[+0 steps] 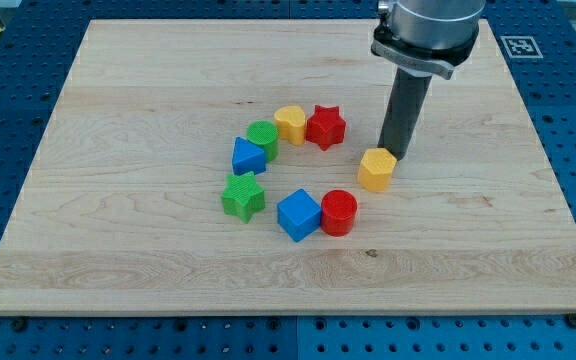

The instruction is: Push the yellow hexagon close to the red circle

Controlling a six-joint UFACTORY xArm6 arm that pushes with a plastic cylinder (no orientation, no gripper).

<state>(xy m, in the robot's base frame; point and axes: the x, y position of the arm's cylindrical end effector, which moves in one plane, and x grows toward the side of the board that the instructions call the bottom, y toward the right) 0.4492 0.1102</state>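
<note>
Currently the rod's tip (391,155) is touching the yellow hexagon (376,169) at its upper right; no fingers exist. Pushing off-centre risks it sliding past the red circle (339,212).

A single camera looked down at an angle from the board's (118,250) near edge, close enough that the board nearly filled the frame.

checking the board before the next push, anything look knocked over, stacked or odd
Nothing stands out. All eight blocks lie flat on the board, none stacked or tipped. My tip sits just at the top-right of the yellow hexagon, which is apart from the red circle.
</note>
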